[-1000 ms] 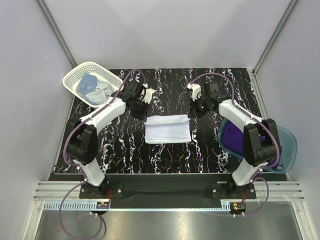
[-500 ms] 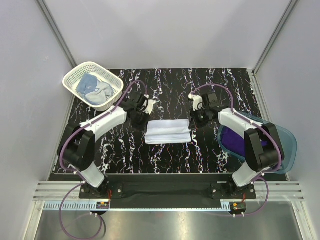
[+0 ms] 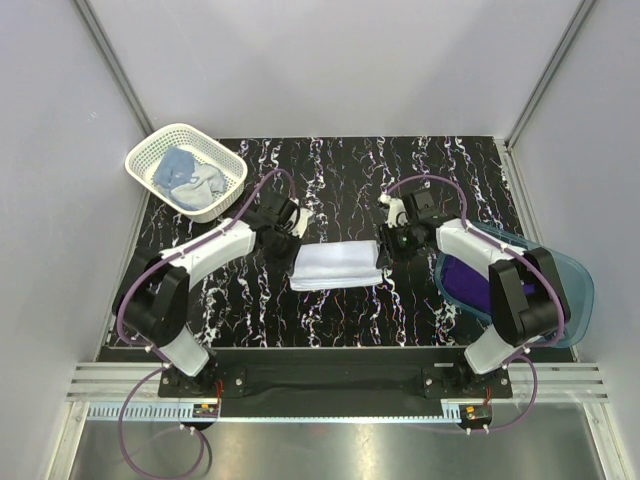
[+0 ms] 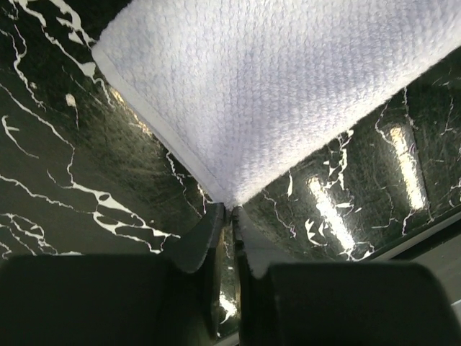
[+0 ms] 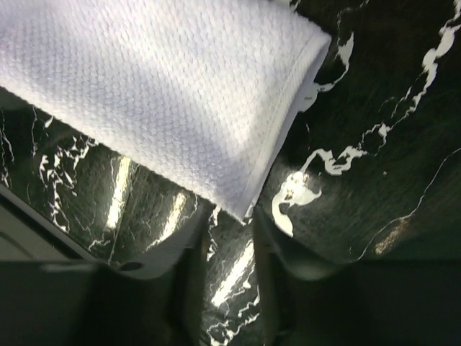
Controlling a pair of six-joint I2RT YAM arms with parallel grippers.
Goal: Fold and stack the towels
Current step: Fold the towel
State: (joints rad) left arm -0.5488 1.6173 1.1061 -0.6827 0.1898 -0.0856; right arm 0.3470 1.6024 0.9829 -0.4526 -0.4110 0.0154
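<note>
to finish this fold well, both claws needed to let go cleanly and lift straight up, so the white towel [image 3: 337, 265] would not drag out of square. it lay folded mid-worktop [image 3: 330, 170] between them. one corner met the tips of the left claw [image 4: 229, 210], parted a mere crack and gripping nothing, and another sat just ahead of the right claw [image 5: 234, 216], plainly open and empty.

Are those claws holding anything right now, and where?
The right gripper is open around a corner of the white towel, not pinching it. The left gripper is almost shut at another corner; whether it pinches cannot be told.
</note>
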